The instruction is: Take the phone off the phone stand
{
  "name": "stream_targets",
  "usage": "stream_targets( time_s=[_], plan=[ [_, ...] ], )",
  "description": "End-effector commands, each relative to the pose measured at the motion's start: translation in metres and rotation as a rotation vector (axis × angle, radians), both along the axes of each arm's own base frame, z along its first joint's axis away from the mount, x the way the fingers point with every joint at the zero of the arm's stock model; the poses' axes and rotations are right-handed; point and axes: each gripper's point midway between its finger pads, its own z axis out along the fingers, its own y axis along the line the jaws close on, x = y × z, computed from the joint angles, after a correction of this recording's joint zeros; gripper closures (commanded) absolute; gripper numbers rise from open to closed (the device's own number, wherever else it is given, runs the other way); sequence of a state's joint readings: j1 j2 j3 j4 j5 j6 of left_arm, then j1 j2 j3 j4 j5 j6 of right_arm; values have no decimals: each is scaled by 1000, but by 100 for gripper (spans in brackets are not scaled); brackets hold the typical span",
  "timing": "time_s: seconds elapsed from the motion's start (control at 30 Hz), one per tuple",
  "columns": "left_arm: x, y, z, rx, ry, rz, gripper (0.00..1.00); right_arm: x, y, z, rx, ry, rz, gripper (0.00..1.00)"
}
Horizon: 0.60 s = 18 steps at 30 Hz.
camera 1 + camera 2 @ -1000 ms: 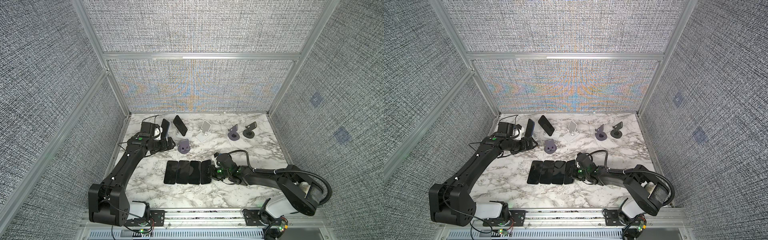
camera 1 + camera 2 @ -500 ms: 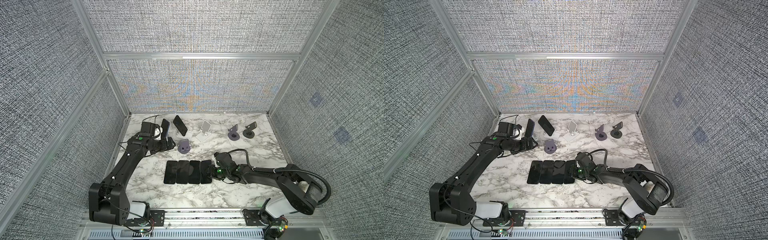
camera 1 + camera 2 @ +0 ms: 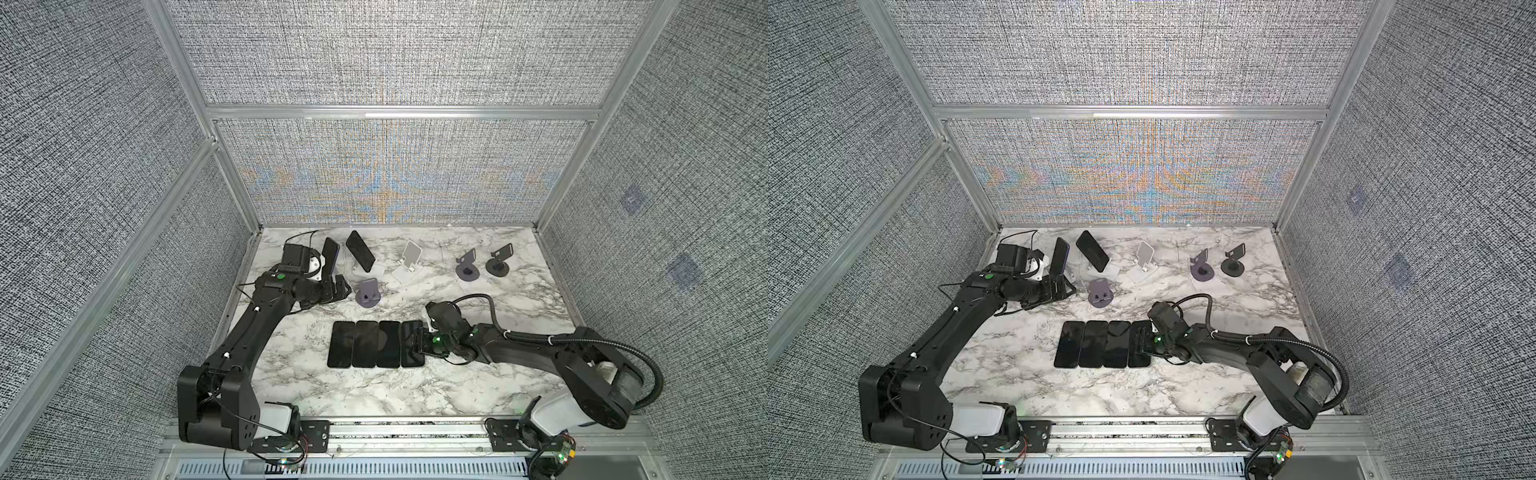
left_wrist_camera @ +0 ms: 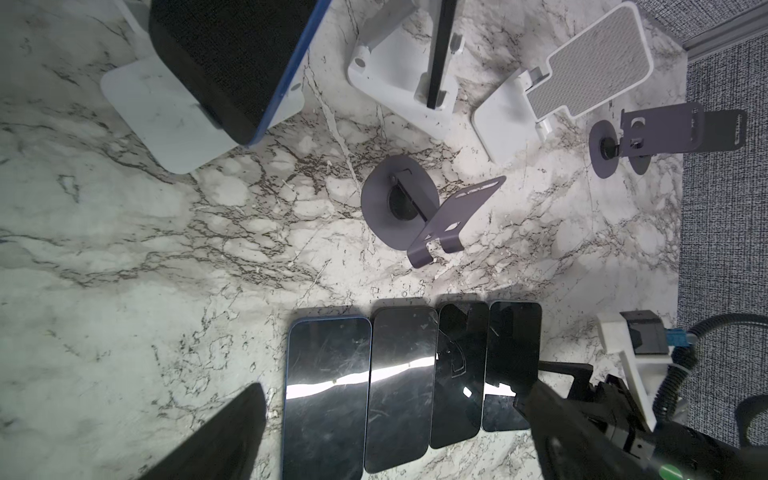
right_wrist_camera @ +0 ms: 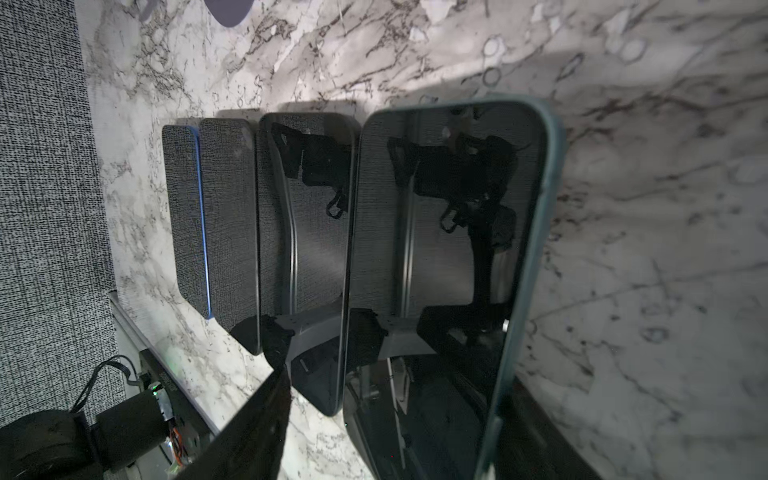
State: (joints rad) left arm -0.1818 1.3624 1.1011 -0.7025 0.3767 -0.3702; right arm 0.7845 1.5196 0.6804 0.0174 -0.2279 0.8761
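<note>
Left wrist view: blue-edged phone (image 4: 232, 62) leans in a white stand (image 4: 166, 124), on the far side of the row of flat phones (image 4: 411, 382), off that row's left end. A black phone (image 3: 360, 257) sits on a second stand (image 3: 378, 273) just beside it, likewise beyond the row. Left tool (image 3: 334, 286) hovers between the row and the blue-edged phone, jaws spread wide, nothing in them. Right tool (image 3: 415, 340) is over the row's right-end phone (image 5: 449, 249). Its jaws are parted and one finger (image 5: 257, 415) is visibly clear of the phone's edge. Reads as let go, with the phone flat on the surface (image 3: 478, 386).

Handling, judged: rigid slab, glass face slick and scratch-prone, some heft for its size. Best hold looks like the two long side edges, upper half, above the stand's lip, with pads on the frame, not the screen. Stand looks light and may tip or ride along if the phone is dragged forward rather than lifted out along its lean.
</note>
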Motion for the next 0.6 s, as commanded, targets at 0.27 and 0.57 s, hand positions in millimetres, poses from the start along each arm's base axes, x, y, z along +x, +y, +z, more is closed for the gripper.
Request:
stream_targets(
  time_s=[0.27,0.57],
  plan=[
    [1,0,2,5,-9,-17,1,-4,-15,-10,-85,30,2,34],
    [2,2,0,16,-2,-7,1,-5,-13,-9,-65,46,2,34]
  ],
)
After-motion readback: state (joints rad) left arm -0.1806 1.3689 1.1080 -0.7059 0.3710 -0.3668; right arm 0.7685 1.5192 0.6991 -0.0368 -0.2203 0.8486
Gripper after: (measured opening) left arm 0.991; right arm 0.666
